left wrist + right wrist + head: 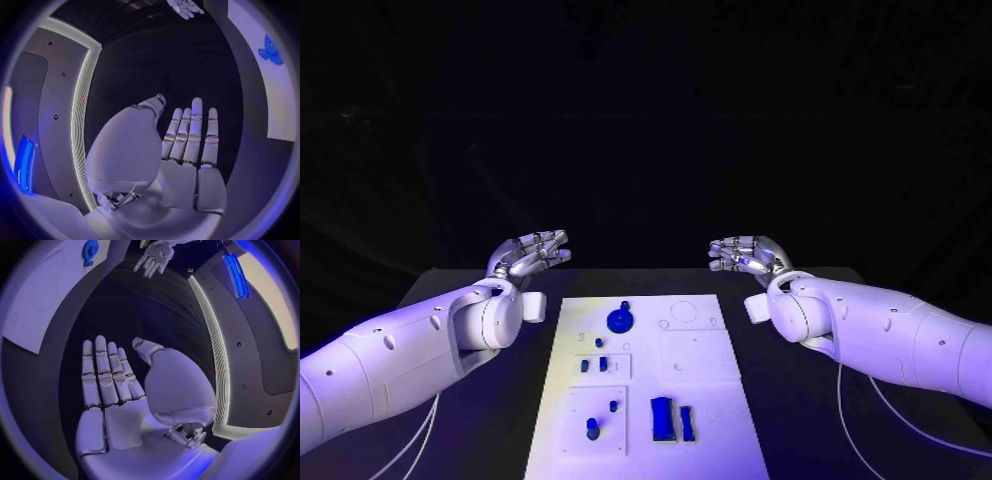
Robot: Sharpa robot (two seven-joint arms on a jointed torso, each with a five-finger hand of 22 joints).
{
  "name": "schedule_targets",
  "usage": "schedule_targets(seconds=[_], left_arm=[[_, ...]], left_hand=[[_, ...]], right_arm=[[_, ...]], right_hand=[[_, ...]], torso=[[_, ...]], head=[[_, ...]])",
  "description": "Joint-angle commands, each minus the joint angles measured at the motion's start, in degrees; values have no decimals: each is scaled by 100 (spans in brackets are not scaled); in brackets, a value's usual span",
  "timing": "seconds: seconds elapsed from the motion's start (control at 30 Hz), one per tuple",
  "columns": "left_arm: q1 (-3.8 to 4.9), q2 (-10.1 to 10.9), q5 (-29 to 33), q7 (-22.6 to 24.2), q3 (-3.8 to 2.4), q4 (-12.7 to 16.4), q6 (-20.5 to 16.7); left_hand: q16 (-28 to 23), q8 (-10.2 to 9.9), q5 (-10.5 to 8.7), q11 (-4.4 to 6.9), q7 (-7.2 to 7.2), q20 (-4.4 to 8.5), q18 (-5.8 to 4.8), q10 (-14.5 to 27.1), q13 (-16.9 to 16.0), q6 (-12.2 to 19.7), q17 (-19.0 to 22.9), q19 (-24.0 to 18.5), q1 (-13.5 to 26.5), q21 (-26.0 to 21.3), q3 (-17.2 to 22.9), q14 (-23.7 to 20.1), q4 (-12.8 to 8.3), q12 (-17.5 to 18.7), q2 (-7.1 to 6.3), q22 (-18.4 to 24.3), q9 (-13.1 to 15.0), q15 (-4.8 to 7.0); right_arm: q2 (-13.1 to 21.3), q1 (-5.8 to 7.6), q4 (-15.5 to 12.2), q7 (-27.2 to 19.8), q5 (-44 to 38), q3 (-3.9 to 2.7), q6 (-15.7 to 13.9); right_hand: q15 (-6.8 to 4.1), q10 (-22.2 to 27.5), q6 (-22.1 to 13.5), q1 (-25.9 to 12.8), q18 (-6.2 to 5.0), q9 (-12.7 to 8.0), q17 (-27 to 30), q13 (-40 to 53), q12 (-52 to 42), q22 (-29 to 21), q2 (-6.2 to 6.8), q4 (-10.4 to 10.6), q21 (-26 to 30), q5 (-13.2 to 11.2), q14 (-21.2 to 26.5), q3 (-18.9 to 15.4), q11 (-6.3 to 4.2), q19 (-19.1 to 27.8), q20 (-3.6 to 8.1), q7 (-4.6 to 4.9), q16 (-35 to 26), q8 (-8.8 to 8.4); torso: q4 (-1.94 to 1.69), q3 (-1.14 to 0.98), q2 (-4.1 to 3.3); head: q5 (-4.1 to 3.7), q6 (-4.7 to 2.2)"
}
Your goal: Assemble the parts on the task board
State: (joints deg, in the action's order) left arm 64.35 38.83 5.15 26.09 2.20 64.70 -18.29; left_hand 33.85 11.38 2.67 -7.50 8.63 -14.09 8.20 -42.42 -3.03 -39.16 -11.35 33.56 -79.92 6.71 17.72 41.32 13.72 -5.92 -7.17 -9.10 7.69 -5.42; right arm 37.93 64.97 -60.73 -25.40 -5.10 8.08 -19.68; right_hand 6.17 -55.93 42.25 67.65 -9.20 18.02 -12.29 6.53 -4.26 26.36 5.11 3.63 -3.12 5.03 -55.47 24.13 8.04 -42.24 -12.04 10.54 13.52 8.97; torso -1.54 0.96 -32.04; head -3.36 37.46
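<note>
Both hands [531, 254] [744, 254] flat, holding nothing

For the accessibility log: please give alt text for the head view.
Both hands, left hand and right hand, hang open and empty above the far corners of the white task board. Small blue parts lie on it, untouched.

Task board [711, 400] ran off head view's bottom edge; near end unseen. Small blue parts [599, 343] on board too small to tell shape. In left wrist view, board [262, 80] cut by circle's rim, round blue part [271, 50] only partly inside. In right wrist view, board [44, 295] likewise clipped at rim. Left hand [156, 255] there partly cut at circle's edge; right hand [185, 7] clipped same way in left wrist view.
</note>
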Motion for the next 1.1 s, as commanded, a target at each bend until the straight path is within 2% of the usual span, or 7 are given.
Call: schedule_targets(seconds=[0.03,0.13,0.17,0.27,0.3,0.7,1.1], left_arm=[[0,22,-17,-1,-6,63,-39],[-31,63,-54,27,-22,246,-227],[-44,81,-69,38,-29,321,-305],[-95,150,-131,84,-55,624,-618],[-117,179,-156,102,-66,749,-747],[-384,540,-474,340,-202,2324,-2374],[-419,586,-515,371,-220,2526,-2583]], left_hand=[[-3385,-1138,-267,750,-863,1409,-820,4242,303,3916,1135,-3356,2527,-671,-1772,-4132,-1372,592,717,910,-769,542],[-3385,-1138,-267,750,-863,1409,-820,4242,303,3916,1135,-3356,3212,-671,-1772,-4132,-1372,592,717,910,-769,542],[-3385,-1138,-267,750,-863,1409,-820,4242,303,3916,1135,-3356,3400,-671,-1772,-4132,-1372,592,717,910,-769,542],[-3385,-1138,-267,750,-863,1409,-820,4242,303,3916,1135,-3356,3899,-671,-1772,-4132,-1372,592,717,910,-769,542],[-3385,-1138,-267,750,-863,1409,-820,4242,303,3916,1135,-3356,7992,-671,-1772,-4132,-1372,592,717,910,-769,542],[-3385,-1138,-267,750,-863,1409,-820,4242,303,3916,1135,-3356,7992,-671,-1772,-4132,-1372,592,717,910,-769,542],[-3385,-1138,-267,750,-863,1409,-820,4242,303,3916,1135,-3356,7992,-671,-1772,-4132,-1372,592,717,910,-769,542]], right_arm=[[24,4,-60,2,-12,-16,-68],[67,-28,-249,-27,23,-69,-225],[84,-41,-326,-39,37,-90,-289],[156,-94,-640,-87,94,-177,-549],[185,-116,-768,-107,118,-212,-656],[596,-421,-2571,-385,446,-711,-2153],[676,-481,-2923,-439,510,-808,-2444]], right_hand=[[-617,5593,-4225,-2140,920,-1802,1229,-653,426,-2636,-511,-363,312,-503,5547,-2413,-804,4224,1204,-1054,-1352,-897],[-617,5593,-4225,-2718,920,-1802,1229,-653,426,-2636,-511,-363,312,-503,5547,-2413,-804,4224,1204,-1054,-1352,-897],[-617,5593,-4225,-6765,920,-1802,1229,-653,426,-2636,-511,-363,312,-503,5547,-2413,-804,4224,1204,-1054,-1352,-897],[-617,5593,-4225,-6765,920,-1802,1229,-653,426,-2636,-511,-363,312,-503,5547,-2413,-804,4224,1204,-1054,-1352,-897],[-617,5593,-4225,-6765,920,-1802,1229,-653,426,-2636,-511,-363,312,-503,5547,-2413,-804,4224,1204,-1054,-1352,-897],[-617,5593,-4225,-6765,920,-1802,1229,-653,426,-2636,-511,-363,312,-503,5547,-2413,-804,4224,1204,-1054,-1352,-897],[-617,5593,-4225,-6765,920,-1802,1229,-653,426,-2636,-511,-363,312,-503,5547,-2413,-804,4224,1204,-1054,-1352,-897]], torso=[[16,-2,3],[57,-30,28],[74,-42,38],[123,-75,67],[135,-83,74],[154,-96,86],[154,-96,86]], head=[[22,-15],[116,-103],[155,-139],[267,-244],[293,-268],[336,-309],[336,-309]])
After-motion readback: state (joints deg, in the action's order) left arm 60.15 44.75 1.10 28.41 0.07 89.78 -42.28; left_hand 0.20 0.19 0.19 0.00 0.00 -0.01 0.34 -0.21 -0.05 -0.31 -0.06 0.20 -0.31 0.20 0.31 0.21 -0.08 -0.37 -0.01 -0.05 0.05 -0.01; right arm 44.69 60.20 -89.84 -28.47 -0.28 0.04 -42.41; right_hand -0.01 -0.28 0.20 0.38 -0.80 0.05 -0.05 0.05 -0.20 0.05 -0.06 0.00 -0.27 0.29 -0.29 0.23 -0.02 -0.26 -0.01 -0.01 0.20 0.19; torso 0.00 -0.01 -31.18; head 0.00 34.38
